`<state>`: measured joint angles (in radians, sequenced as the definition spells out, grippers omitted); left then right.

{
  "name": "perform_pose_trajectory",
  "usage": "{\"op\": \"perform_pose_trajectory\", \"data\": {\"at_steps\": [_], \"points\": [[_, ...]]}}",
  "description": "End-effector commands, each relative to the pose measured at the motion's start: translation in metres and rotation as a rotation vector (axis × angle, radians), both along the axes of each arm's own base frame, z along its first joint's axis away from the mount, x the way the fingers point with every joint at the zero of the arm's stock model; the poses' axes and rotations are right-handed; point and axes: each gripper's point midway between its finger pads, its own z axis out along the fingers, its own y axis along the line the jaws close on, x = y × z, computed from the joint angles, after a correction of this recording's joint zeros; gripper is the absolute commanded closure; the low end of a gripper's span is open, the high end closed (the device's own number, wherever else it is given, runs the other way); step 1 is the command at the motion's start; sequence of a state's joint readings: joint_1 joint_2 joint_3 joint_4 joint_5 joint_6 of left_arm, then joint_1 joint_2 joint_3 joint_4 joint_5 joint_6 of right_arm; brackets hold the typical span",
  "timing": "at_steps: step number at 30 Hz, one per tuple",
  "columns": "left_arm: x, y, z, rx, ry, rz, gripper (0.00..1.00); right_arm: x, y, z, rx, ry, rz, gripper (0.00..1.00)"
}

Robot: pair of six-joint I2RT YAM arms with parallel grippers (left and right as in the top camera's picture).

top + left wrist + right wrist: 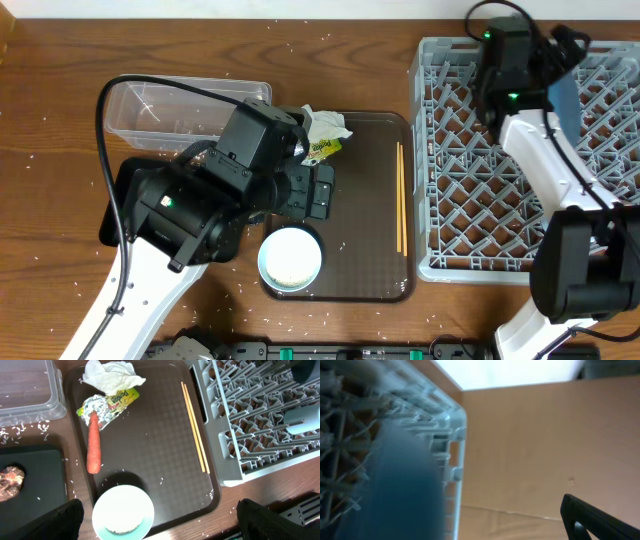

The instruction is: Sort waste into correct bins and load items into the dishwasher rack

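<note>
My left gripper (160, 527) is open and empty, just above the white bowl (122, 512) at the front of the brown serving tray (150, 445). On that tray lie the white tissue (112, 374), the yellow-green wrapper (107, 405), the orange carrot piece (93, 445) and the chopsticks (195, 425). The brown food lump (11, 482) lies in the black tray (40, 475). My right gripper (555, 75) is over the far side of the dishwasher rack (470, 200), next to the blue plate (395, 490) standing in it. Its one visible finger is well clear of the plate. The cups and foil ball are out of view.
The clear tub (150, 110) stands at the back left, beside the brown tray. White rice grains (20, 432) are scattered on the wooden table around the tub and trays. My left arm covers most of the black tray (112, 215) in the overhead view.
</note>
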<state>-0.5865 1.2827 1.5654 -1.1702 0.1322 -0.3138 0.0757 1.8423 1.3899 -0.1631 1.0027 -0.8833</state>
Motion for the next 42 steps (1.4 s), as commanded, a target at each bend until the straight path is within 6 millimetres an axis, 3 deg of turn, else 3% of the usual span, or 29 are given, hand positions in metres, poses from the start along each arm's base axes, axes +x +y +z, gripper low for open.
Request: {"op": "perform_pose_trajectory", "data": {"at_steps": [1,6,12,16,20,28,35,42], "points": [[-0.002,-0.001,0.005,-0.01,-0.013,-0.011,0.02,0.003,0.012,-0.024,0.149,-0.009,0.049,0.01],[-0.001,-0.001,0.006,-0.012,-0.016,-0.011,0.02,0.005,0.055,-0.061,0.378,0.059,0.18,0.01],[-0.003,0.0,0.005,-0.008,-0.01,-0.011,0.02,0.01,0.078,-0.064,0.469,0.034,0.236,0.01],[-0.002,-0.001,0.005,-0.009,-0.01,-0.012,0.02,0.006,0.088,-0.053,0.469,0.031,0.259,0.01],[-0.002,-0.001,0.005,-0.009,-0.011,-0.011,0.02,0.004,0.099,-0.03,0.482,-0.017,0.297,0.01],[-0.002,0.0,0.005,-0.009,-0.01,-0.011,0.02,-0.005,0.139,0.024,0.792,-0.214,0.408,0.01],[-0.001,0.001,0.005,0.016,-0.031,-0.039,0.02,-0.047,0.165,0.055,1.134,-0.295,0.348,0.01],[0.027,0.044,0.005,0.22,-0.148,0.129,0.02,-0.103,0.215,0.047,1.502,-0.082,0.326,0.01]]}}
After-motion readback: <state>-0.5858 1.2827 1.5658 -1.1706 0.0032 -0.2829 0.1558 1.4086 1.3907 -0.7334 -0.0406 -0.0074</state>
